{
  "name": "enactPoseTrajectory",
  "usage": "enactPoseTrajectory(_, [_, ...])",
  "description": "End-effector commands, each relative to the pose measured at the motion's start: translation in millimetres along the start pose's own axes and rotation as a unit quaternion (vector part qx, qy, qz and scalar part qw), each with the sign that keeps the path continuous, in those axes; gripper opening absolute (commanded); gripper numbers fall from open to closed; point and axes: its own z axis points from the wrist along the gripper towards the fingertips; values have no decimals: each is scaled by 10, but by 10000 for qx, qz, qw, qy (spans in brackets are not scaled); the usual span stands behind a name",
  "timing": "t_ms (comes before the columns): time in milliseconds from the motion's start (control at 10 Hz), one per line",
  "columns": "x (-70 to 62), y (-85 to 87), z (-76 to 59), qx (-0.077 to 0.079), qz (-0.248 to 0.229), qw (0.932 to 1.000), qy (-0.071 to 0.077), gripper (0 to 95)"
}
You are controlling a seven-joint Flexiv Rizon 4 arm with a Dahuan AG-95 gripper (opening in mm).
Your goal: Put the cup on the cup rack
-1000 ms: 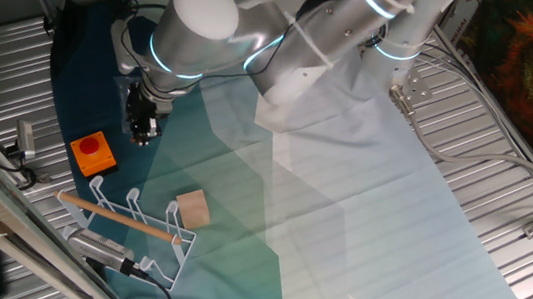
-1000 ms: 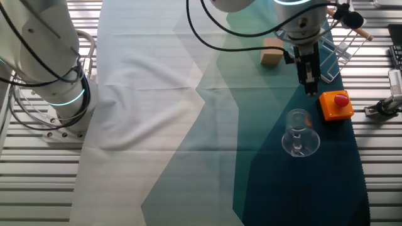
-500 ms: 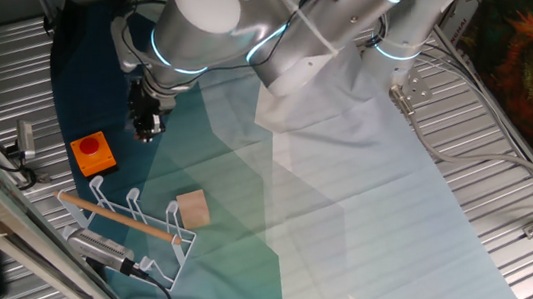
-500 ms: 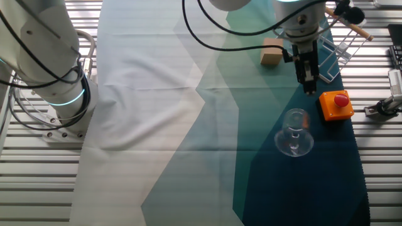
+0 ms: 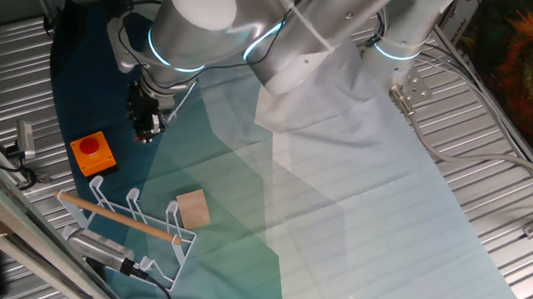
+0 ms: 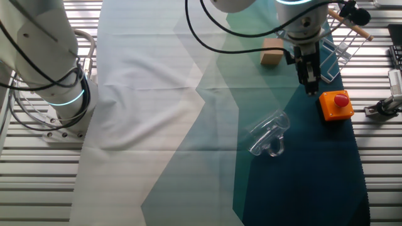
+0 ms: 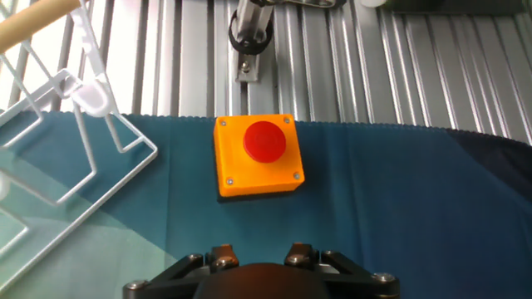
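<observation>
The transparent cup point(image 6: 269, 134) lies tipped on its side on the dark blue cloth, left of the orange box. It does not show in the hand view, and I cannot make it out in the other fixed view. My gripper point(image 6: 309, 86) hangs fingers-down above the cloth between the cup and the cup rack, apart from both and holding nothing. It is half open, and also shows from the other side point(image 5: 143, 134). The white wire cup rack point(image 6: 336, 49) with its wooden rod stands at the cloth's end point(image 5: 133, 220) and at the left of the hand view point(image 7: 79, 137).
An orange box with a red button point(image 7: 258, 155) sits on the cloth just ahead of the gripper point(image 6: 336, 105) point(image 5: 93, 153). A tan wooden block point(image 6: 271, 53) point(image 5: 191, 207) lies beside the rack. Ribbed metal table point(image 5: 505, 177) surrounds the cloth. A metal clamp point(image 6: 384, 107) sits beyond the box.
The cup stood upright near the orange box; it has toppled onto its side and slid left, away from the gripper. The gripper has barely moved.
</observation>
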Motion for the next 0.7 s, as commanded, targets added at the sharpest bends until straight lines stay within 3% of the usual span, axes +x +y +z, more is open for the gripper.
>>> enactPoseTrajectory(100, [18,-2,-11,-200,-121,9997,10,380])
enactPoseTrajectory(300, [18,-2,-10,-465,-363,9982,79,380])
enactPoseTrajectory(400, [19,-2,-10,-762,-676,9945,250,380])
enactPoseTrajectory(600, [34,-7,26,-843,-933,9914,366,380])
enactPoseTrajectory(700, [62,-13,88,-910,-1124,9888,367,190])
